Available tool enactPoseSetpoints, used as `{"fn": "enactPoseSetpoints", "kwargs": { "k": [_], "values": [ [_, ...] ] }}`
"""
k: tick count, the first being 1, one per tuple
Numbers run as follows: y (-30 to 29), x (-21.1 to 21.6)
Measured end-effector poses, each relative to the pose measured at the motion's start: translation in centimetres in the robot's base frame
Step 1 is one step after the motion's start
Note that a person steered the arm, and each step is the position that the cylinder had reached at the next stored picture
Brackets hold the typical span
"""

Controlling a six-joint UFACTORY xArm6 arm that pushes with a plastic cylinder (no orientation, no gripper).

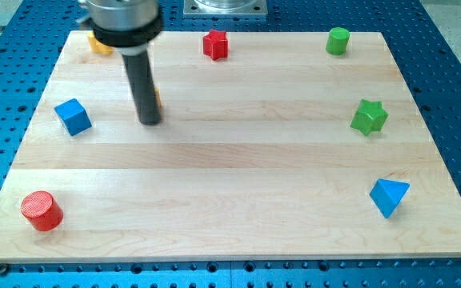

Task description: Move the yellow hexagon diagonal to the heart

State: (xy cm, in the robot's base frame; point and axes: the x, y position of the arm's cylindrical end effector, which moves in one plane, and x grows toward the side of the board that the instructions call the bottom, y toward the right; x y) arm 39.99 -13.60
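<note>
No claw, just a smooth dark rod [143, 80]: my tip [150, 122] sits beside a half-hidden yellow block [158, 98].

No text, label, brand, number or sign can be read anywhere in the camera view. No markings are seen on the wooden board [238, 184], only plain grain. No print is carried by the blue perforated table [446, 72] around it. No writing is borne by the dark rod [145, 80] or the metal fitting above it.
</note>
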Motion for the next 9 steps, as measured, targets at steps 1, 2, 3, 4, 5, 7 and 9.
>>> {"fn": "enactPoseSetpoints", "kwargs": {
  "k": [1,2,3,4,5,7,9],
  "values": [
    [-4.1,-6.0],
    [-3.3,-7.8],
    [-2.6,-4.3],
    [-0.9,-1.7],
    [1.8,-6.5],
    [5.0,-11.8],
    [-2.6,-14.3]
  ]
}}
